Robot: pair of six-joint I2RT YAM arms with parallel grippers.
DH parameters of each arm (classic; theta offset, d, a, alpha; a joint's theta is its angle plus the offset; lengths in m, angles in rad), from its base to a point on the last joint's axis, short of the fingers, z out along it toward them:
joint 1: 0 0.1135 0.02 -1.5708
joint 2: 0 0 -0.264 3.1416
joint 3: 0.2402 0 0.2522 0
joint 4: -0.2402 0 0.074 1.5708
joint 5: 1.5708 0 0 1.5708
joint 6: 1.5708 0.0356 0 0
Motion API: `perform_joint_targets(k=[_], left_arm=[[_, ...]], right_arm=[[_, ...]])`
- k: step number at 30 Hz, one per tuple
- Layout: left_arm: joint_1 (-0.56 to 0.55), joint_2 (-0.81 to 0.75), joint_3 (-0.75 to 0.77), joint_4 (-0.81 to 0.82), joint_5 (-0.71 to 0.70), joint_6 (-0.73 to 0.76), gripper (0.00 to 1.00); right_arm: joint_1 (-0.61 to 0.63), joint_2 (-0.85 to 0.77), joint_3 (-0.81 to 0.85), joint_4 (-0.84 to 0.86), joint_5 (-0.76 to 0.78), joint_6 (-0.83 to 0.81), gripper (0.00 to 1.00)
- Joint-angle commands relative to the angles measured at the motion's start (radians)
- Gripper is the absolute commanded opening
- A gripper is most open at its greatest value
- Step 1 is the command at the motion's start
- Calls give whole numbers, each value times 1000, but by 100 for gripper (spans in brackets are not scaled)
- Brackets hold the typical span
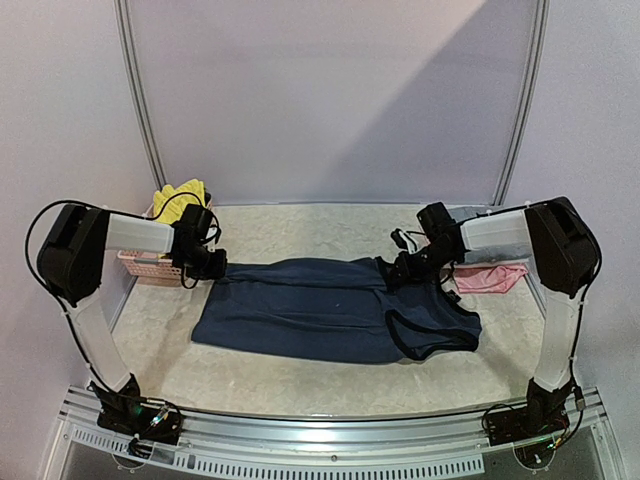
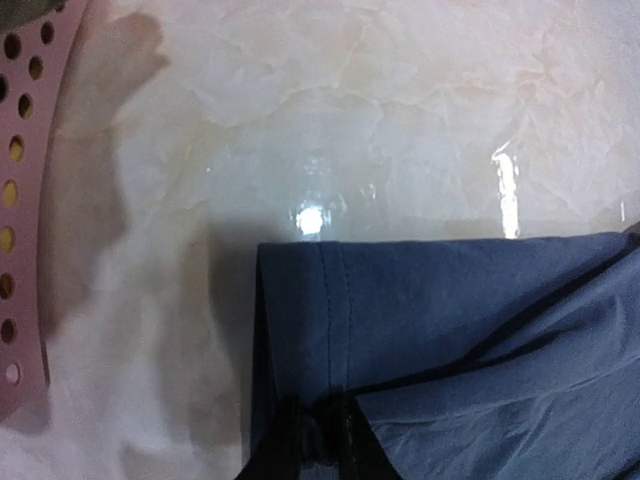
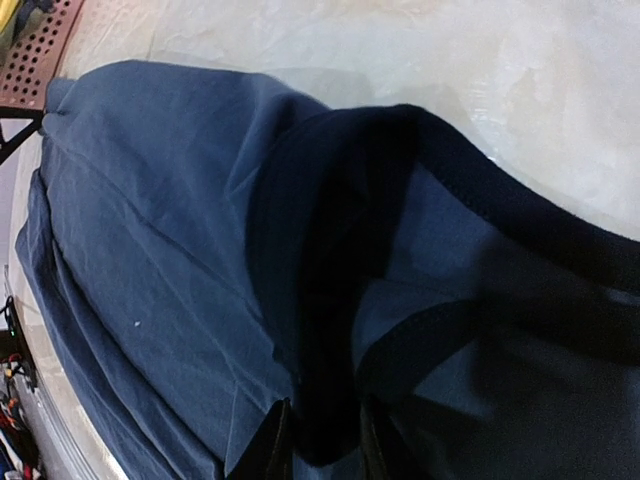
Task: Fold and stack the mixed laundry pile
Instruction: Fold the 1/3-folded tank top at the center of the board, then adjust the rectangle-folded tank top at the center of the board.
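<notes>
Navy top (image 1: 320,310) flat on table (image 1: 300,225); left tool (image 2: 318,445) tight on hem; right tool (image 3: 318,445) partly open at shoulder

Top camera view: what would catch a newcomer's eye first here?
A navy blue top lies spread across the middle of the table, with the left pincer and the right pincer at its far corners. A yellow garment sits in the pink basket at the far left; a pink piece lies far right.
</notes>
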Motion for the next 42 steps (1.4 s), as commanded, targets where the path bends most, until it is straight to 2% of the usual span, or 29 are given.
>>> perform_joint_targets(k=[1, 3, 7, 10, 12, 17, 33, 38, 42], left_arm=[[-25, -74, -53, 24, -79, -17, 21], [-27, -121, -76, 25, -112, -31, 32], [-33, -213, -124, 50, -164, -64, 47], [-35, -241, -150, 71, -180, -76, 59], [-35, -232, -147, 74, -176, -72, 62], [-35, -186, -127, 90, -156, -65, 62], [-32, -84, -91, 132, -108, -63, 47], [-32, -64, -91, 147, -93, -63, 42], [-30, -53, -91, 167, -68, -58, 36]], right_arm=[[15, -86, -37, 47, -15, 41, 27], [18, -120, -47, 65, -36, 49, 34], [17, -146, -24, 85, 0, 76, 48], [18, -123, 26, 106, 24, 109, 52], [17, -93, 67, 108, 30, 135, 53], [18, 6, 146, 102, 10, 168, 52], [18, 120, 217, 87, -16, 186, 32], [17, 137, 226, 91, -39, 184, 14], [18, 128, 217, 91, -43, 183, 5]])
